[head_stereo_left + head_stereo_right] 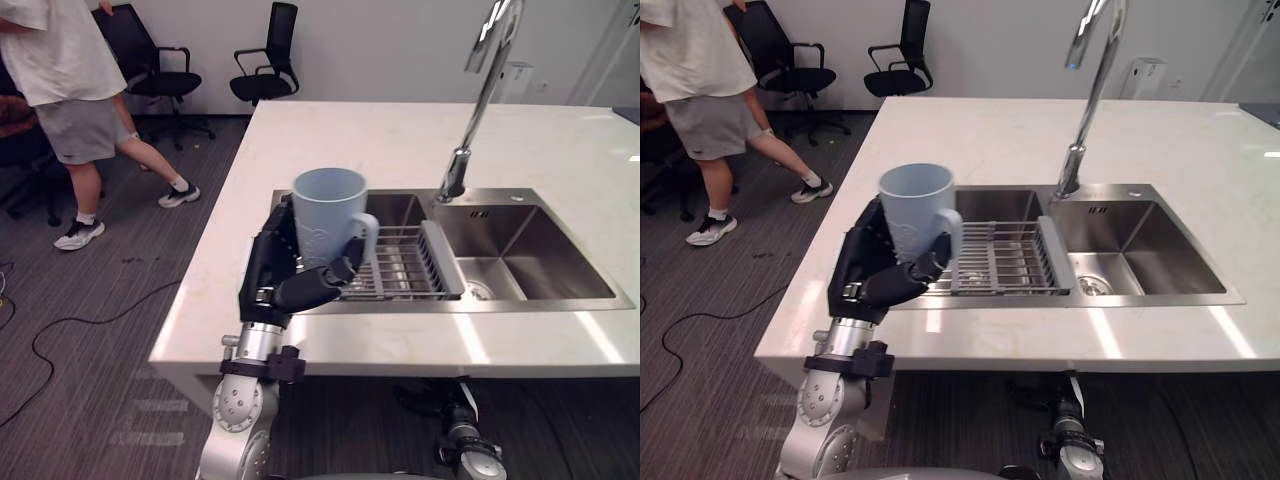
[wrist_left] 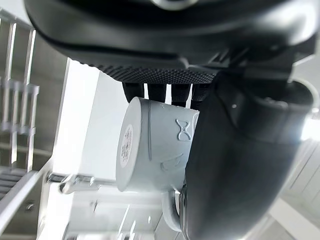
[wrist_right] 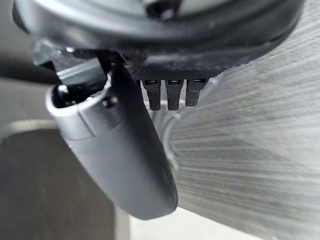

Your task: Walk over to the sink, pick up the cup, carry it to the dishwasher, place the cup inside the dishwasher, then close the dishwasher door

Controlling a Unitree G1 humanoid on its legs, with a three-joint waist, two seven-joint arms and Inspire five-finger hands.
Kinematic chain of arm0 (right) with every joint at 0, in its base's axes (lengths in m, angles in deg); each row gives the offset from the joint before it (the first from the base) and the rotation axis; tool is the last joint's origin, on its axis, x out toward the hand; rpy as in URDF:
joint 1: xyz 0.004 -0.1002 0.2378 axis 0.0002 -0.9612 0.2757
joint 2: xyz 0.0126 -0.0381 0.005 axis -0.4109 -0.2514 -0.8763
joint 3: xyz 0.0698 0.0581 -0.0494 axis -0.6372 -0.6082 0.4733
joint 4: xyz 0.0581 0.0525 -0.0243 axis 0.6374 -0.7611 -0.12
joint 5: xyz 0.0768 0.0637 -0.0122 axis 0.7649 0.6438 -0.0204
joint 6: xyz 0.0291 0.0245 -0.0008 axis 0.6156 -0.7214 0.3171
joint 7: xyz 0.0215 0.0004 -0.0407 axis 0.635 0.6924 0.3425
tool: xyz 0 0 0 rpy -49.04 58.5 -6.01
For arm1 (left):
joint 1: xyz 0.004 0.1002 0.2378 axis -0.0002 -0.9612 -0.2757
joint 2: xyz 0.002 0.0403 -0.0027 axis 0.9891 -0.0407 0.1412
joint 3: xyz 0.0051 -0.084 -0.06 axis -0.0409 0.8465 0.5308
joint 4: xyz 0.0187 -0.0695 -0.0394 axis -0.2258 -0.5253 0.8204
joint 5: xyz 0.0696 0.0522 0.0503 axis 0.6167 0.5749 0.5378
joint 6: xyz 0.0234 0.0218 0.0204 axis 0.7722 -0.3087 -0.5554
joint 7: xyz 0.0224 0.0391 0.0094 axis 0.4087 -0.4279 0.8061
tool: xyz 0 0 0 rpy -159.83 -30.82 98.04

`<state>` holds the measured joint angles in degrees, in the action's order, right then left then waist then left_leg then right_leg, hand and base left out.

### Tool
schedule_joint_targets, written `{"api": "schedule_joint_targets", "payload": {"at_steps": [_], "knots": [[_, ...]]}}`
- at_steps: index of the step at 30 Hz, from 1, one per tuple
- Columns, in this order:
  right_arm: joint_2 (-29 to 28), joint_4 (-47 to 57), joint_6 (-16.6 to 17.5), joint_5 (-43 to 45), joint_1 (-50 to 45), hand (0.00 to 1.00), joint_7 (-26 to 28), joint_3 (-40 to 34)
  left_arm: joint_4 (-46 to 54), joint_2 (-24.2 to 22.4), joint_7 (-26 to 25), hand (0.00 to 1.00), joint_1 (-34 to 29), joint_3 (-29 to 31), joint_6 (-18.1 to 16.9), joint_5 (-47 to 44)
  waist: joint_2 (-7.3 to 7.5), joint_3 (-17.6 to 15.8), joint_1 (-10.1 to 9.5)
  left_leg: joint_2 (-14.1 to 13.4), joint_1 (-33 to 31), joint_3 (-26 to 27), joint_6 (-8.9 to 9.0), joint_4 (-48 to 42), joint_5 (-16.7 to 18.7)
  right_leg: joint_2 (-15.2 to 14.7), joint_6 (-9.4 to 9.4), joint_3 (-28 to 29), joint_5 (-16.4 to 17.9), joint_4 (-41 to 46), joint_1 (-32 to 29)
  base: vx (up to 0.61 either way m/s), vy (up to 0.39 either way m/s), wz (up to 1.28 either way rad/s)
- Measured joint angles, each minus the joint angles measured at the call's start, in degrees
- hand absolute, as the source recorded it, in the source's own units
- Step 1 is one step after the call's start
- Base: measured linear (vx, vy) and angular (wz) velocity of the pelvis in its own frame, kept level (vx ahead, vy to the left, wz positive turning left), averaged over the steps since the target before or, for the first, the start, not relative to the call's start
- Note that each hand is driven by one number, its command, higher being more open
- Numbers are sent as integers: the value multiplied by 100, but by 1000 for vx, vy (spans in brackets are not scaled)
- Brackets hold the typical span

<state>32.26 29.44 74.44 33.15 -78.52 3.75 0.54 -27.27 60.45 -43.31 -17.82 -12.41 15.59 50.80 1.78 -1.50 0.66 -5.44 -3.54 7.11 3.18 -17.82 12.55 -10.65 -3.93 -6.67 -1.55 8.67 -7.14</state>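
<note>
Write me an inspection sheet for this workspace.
surface: white countertop with a steel double sink and a tall faucet.
job's things: pale blue cup, upright, held above the sink's left edge.
clutter: wire rack across the left basin.
hands: left hand curled round the cup; right hand low over the floor.
cables: a black cable across the floor on the left.
surroundings: a person on the floor to the left; two black office chairs by the wall.

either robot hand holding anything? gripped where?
Left robot hand holds the pale blue cup upright by its body, fingers round the wall, thumb across the front by the handle. Right robot hand holds nothing.
</note>
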Motion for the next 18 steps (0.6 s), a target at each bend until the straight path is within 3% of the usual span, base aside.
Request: {"api": "schedule_joint_targets", "payload": {"at_steps": [1, 2, 5, 7, 8, 9, 10, 12, 15, 18], "knots": [[-83, -15, -6, -3, -20, 90, 6, 57, -117, 2, -25, 30, 19, 51, 10, 2, 75, -26, 17, 101, 1, 74, -91, -50, 9, -96, -5, 71, -116, -83, 32, -135, 173, -19], [-103, -18, -18, -9, -35, 90, 21, 79, -137, 7, -31, 30, 19, 64, 21, 6, 83, -41, 14, 146, -1, 119, -119, -78, 22, -135, -1, 112, -146, -89, 29, -174, 198, -25], [-132, -18, -54, -15, -103, 90, 52, 59, -105, 11, -30, 30, 89, 93, 26, 14, 84, -88, -94, 243, -42, 390, -421, -309, 152, -266, -116, 263, -341, 64, -110, -163, 136, -34], [-138, -27, -62, -14, -89, 90, 81, 39, -42, -35, -31, 30, 109, 147, 10, 11, 4, -128, -164, 152, -28, 553, -489, -289, 132, -182, -18, 341, 28, 717, -304, -130, 39, -35], [-137, -27, -63, -14, -118, 90, 94, 24, -31, -97, -28, 30, 126, 146, 9, 11, -4, -138, -134, 109, -17, 526, -499, -284, 106, -98, 16, 349, 585, 1590, -359, -71, -27, -1], [-139, -33, -63, -13, -146, 90, 97, -25, -24, -145, -19, 30, 129, 112, 4, 11, 31, -115, -142, 106, -17, 503, -481, -279, 78, -24, -4, 362, 982, 2157, -307, -41, -45, 8], [-141, -35, -63, -13, -146, 90, 96, -57, -24, -157, -16, 30, 128, 103, 3, 11, 43, -108, -149, 106, -19, 501, -470, -279, 71, 2, 1, 363, 1134, 2293, -245, -24, -92, 1], [-137, -34, -60, -8, -145, 90, 77, -101, -32, -156, -7, 30, 125, 101, 5, 13, 112, -43, -193, 137, -59, 471, -309, -254, 43, 80, -18, 359, 1508, 1889, 106, -22, -125, 2], [-106, -180, -59, -2, -138, 90, 58, -78, -77, -159, 20, 30, 113, 17, 15, 12, -13, 76, -248, 5, -144, 340, -150, 53, -218, 278, 65, 191, 1429, 1097, 310, 26, -142, 12], [-100, -346, -60, -1, -125, 90, 37, -38, -107, -160, 61, 30, 112, -119, 14, 10, -11, 132, -276, -38, -29, 227, 32, 477, -522, 416, 159, 62, 1324, 882, 412, 100, -139, 17]]}}
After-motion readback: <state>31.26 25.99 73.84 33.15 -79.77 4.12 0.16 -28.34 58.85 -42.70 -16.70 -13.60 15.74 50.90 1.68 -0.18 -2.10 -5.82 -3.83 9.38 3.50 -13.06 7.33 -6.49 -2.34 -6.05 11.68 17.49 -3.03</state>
